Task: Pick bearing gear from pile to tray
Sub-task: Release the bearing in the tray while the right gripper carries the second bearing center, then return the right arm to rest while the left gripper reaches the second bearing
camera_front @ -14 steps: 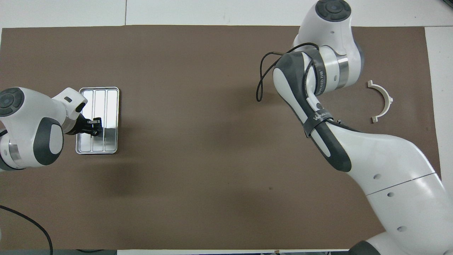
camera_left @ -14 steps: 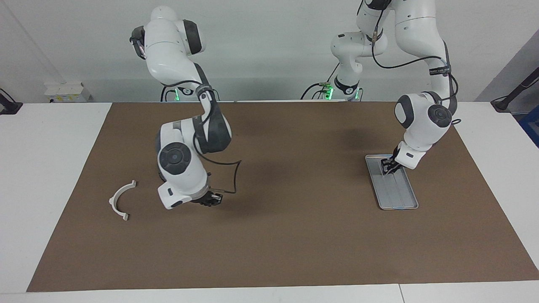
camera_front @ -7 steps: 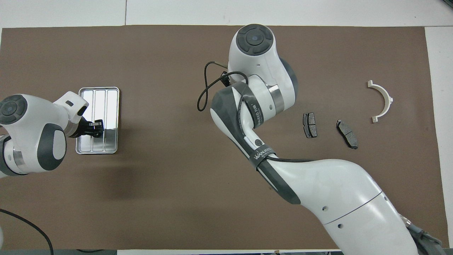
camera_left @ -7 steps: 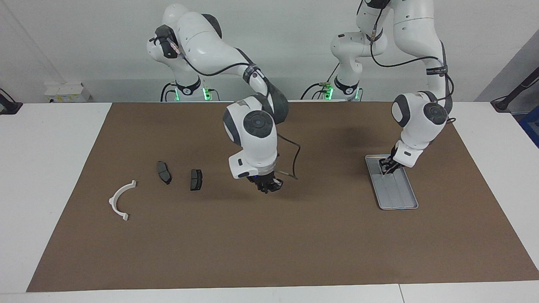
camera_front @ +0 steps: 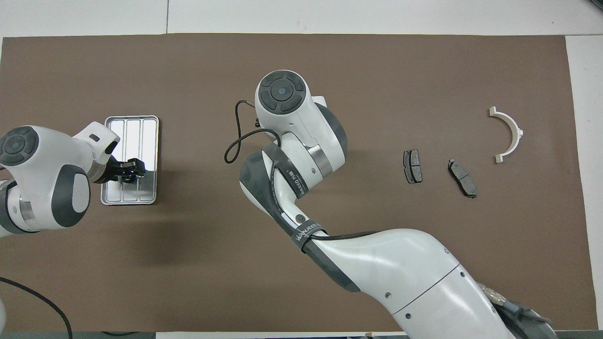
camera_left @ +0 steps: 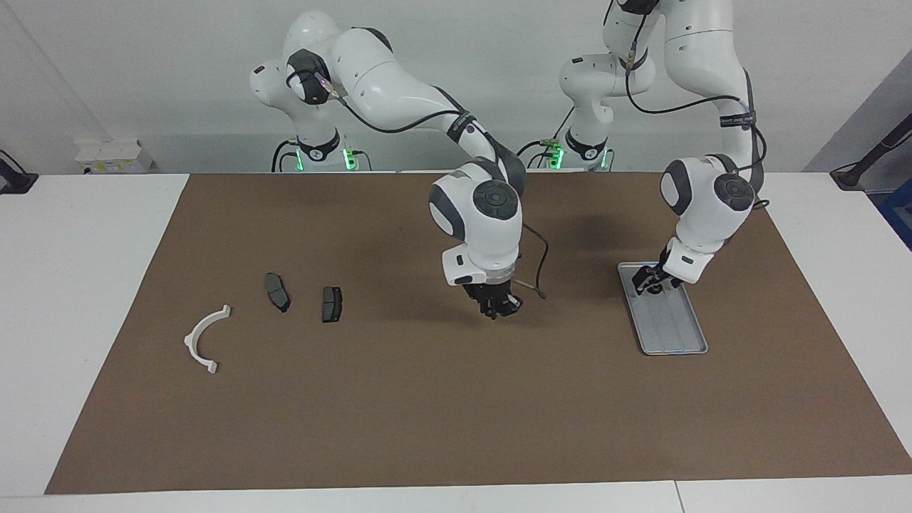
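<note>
Lying on the brown mat (camera_left: pixel 427 427) of the white table (camera_left: pixel 71 285), with twelve o'clock taken as pointing away from the robots, the pile is found near the mat's three o'clock edge, toward the right arm's end. It is made up of a white curved plastic arc (camera_left: pixel 203 340) (camera_front: pixel 511 134) and two dark grey pad-shaped plates (camera_left: pixel 277 292) (camera_front: pixel 462 178), set apart from one another, with the arc at about two o'clock from the plates. The shallow silver-grey metal tray (camera_left: pixel 677 335) (camera_front: pixel 133 127) is placed near the nine o'clock edge, well apart from the pile. The left tool (camera_left: pixel 650 280) (camera_front: pixel 131 170) is held over the tray's six o'clock end; whether it is released or clenched cannot be told. The right tool (camera_left: pixel 499 310) is held clenched over the middle of the mat, between pile and tray; whether anything small is grasped cannot be made out.
</note>
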Motion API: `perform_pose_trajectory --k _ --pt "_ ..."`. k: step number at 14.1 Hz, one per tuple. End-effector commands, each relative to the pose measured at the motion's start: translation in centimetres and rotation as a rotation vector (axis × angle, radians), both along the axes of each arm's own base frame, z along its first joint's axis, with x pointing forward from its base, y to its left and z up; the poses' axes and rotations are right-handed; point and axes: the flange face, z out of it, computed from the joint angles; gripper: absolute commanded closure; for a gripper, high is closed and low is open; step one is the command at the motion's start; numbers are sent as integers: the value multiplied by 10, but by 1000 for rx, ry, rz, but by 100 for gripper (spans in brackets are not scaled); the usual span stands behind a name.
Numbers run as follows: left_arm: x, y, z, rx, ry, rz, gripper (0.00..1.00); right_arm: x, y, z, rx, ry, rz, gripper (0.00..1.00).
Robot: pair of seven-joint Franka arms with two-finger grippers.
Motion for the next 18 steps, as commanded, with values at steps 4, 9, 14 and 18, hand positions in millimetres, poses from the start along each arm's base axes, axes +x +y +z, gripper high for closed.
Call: perform_pose_trajectory --k 4,9,14,18 --pt "21 -3 38 -22 -72 26 0 -3 15 -24 13 -11 -31 100" --pt "37 -5 67 -43 -70 45 0 -2 17 -41 11 -14 -29 100" --pt "43 -21 77 -49 -76 70 0 -2 17 -44 9 -12 -32 100" --pt "45 -35 77 -52 -74 94 0 4 7 -36 5 -12 -36 0"
